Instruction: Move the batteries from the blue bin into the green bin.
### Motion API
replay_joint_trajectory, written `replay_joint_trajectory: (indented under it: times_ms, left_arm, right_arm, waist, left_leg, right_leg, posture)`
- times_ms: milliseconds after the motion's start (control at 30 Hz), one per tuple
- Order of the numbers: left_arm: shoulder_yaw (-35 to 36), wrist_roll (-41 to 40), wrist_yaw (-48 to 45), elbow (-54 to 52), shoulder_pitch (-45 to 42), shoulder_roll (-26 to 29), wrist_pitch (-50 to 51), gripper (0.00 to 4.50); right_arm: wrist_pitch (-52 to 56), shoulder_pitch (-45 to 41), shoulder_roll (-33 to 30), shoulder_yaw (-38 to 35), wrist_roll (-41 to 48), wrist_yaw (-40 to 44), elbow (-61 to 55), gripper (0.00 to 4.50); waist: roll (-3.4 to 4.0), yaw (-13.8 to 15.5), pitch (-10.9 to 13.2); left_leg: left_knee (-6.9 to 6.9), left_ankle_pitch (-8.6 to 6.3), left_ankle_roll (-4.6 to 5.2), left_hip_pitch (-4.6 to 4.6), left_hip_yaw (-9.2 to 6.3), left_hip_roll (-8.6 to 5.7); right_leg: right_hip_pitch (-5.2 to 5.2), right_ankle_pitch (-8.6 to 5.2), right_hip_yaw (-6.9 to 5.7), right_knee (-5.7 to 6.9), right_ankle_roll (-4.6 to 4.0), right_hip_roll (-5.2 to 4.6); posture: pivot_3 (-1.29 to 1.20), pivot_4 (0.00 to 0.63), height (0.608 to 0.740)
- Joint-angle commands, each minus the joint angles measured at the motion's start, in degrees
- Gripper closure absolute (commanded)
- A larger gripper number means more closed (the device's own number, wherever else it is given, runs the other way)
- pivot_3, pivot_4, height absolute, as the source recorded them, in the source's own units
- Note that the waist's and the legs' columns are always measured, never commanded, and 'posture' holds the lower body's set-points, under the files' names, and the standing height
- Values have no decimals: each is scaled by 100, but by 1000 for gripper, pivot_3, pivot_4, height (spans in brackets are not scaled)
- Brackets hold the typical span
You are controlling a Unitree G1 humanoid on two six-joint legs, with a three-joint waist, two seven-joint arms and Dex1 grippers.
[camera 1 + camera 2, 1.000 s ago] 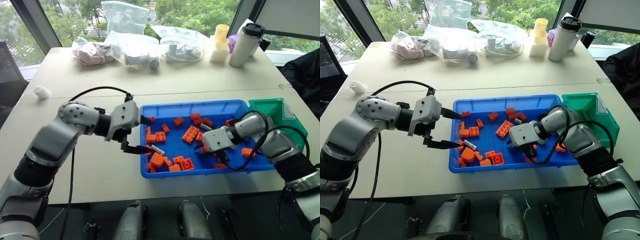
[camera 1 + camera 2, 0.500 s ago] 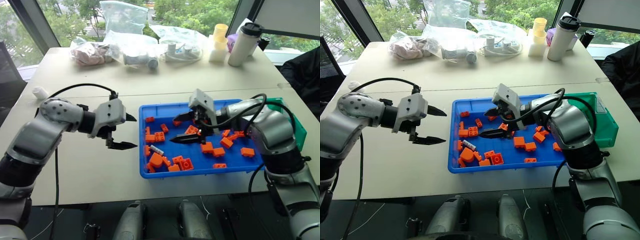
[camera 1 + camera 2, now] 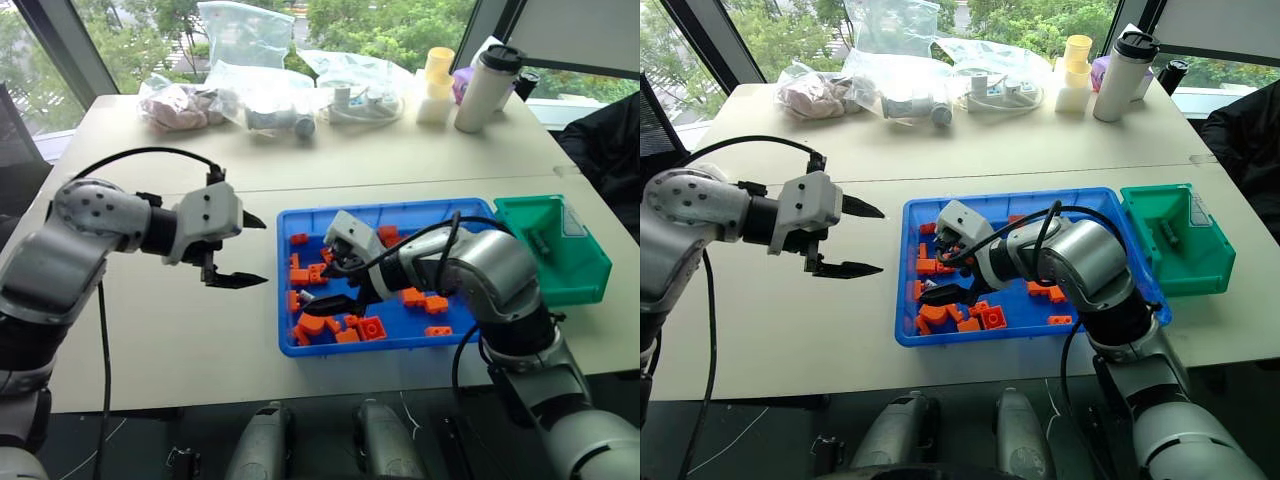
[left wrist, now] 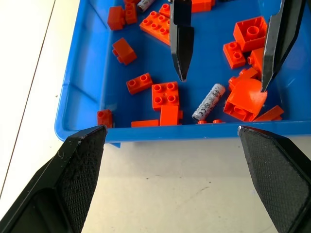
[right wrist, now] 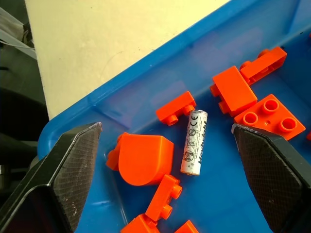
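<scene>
We find one battery (image 5: 194, 141) lying flat on the floor of the blue bin (image 3: 392, 344), in the corner nearest the robot's left, among orange bricks (image 3: 372, 327). A rounded orange block (image 5: 145, 158) sits just beside it, and a small flat brick (image 5: 175, 108) nearly touches its upper end.

The right gripper (image 3: 322, 287) hangs directly over this spot, its fingers (image 5: 68, 167) released and spread wide, holding nothing. In its wrist view the battery lies between the two fingers, slightly nearer one of them, and its long axis runs roughly along the way they reach, so they stand on either side of its length. We judge a straight descent would bring them down astride its slim body, though the rounded block may get in the way of one finger.

The left gripper (image 3: 240, 250) hovers over the bare worktop (image 3: 200, 340) just outside the bin's left wall, fingers also released and empty. The right arm is plainly the nearer.

The green bin (image 3: 551, 250) stands against the far right end of the blue bin, well apart from the battery. Something dark and slim lies inside it, possibly a battery already delivered; we cannot tell for sure.
</scene>
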Motion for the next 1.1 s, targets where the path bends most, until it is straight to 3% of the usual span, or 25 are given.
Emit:
replay_joint_trajectory:
  times_ms: [33, 267, 400, 667, 767, 1000, 1100]
  left_arm:
    - [120, 12, 92, -143, 20, -22, 8, 0]
    - [142, -136, 245, -394, 122, -173, 236, 0]
    - [115, -129, 297, -399, 90, -216, 281, 0]
    - [84, -151, 341, -347, 53, -316, 283, 0]
    - [67, -130, 339, -311, 28, -343, 268, 0]
    - [79, -121, 313, -318, 35, -314, 264, 0]
    - [83, -133, 292, -331, 47, -298, 269, 0]
  right_arm:
    - [-67, -83, 175, -82, 5, -271, 244, 60]
    - [-274, -90, 420, 148, -114, -722, 551, 60]
    - [-1001, -47, -204, 1185, -575, -670, 270, 60]
    - [-1601, -33, -524, 1727, -858, -550, 131, 60]
    - [-1866, -16, -655, 2016, -1072, -462, 94, 892]
    - [-2037, 57, -789, 2111, -1178, -224, -39, 4483]
    - [-2055, 85, -814, 2070, -1199, -154, -103, 4483]
  waist:
    - [0, 10, 0]
    - [-1, 2, 0]
    - [-1, 4, -1]
    - [-5, 1, -4]
    - [-5, 2, -4]
    - [-6, 3, -4]
    - [-6, 7, -4]
  left_leg:
    - [0, 0, 0, 0, 0, 0]
    - [0, 0, 0, 0, 0, 0]
    - [0, 0, 0, 1, 1, -1]
    - [0, 0, 0, 4, 1, 0]
    - [0, 0, 0, 4, 1, 0]
    - [0, 0, 0, 4, 1, 1]
    - [0, 0, 0, 4, 1, 1]
  right_leg:
    - [0, 0, 0, 0, 0, 0]
    - [-1, 0, 0, 2, 0, 0]
    - [-1, 0, 0, 2, 0, 0]
    - [1, 0, 0, 2, 0, 0]
    - [1, 0, 0, 2, 0, 0]
    - [1, 0, 0, 1, 0, 1]
    - [1, 0, 0, 1, 0, 1]
  posture:
    - [0, 150, 740]
    - [0, 150, 740]
    - [0, 150, 740]
    - [0, 150, 740]
    - [0, 150, 740]
    - [0, 150, 740]
    - [0, 150, 740]
